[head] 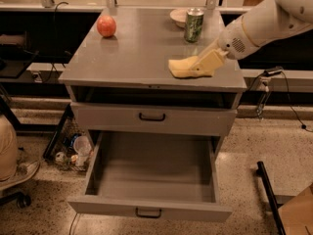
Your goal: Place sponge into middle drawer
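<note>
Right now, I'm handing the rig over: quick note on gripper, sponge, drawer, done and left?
Gripper: low over the cabinet top, holding the right end of the sponge.
Sponge: held just over the cabinet top, front right, in front of the green can.
Middle drawer: pulled open, sponge not in it.
Done: drawer open, sponge grasped and lifted.
Left: carry the sponge to the drawer, lower it in, release.

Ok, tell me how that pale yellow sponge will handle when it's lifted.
The pale yellow soft rectangular sponge probably squashes and bends, given its rounded edges. Lying flat, it should slide, not roll. The end effector is at its right-hand end.
</note>
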`<control>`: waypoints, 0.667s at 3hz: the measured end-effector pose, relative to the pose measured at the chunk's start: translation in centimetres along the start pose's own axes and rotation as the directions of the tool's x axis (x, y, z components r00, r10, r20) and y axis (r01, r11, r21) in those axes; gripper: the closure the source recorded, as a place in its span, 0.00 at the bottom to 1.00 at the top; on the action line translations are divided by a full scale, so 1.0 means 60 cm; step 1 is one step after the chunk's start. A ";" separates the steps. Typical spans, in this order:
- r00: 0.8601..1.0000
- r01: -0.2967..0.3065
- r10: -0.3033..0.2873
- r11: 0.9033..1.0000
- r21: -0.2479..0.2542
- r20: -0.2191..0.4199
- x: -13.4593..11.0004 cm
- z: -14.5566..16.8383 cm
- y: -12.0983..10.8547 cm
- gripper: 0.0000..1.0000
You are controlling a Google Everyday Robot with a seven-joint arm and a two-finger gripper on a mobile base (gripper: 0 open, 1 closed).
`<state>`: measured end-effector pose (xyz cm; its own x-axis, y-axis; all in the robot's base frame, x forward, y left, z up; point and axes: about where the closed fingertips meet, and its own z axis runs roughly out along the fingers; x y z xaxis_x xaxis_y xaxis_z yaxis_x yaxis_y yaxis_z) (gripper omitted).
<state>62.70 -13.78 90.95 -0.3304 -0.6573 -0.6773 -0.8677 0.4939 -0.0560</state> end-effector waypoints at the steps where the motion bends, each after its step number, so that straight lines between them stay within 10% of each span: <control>1: 1.000 0.000 0.000 1.000 -0.001 -0.004 0.003 0.001 0.005 1.00; 2: 0.998 -0.007 0.006 1.000 -0.012 -0.060 0.037 0.013 0.063 1.00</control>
<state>58.97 -12.93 88.70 -0.3574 -0.6869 -0.6328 -0.8696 0.4918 -0.0426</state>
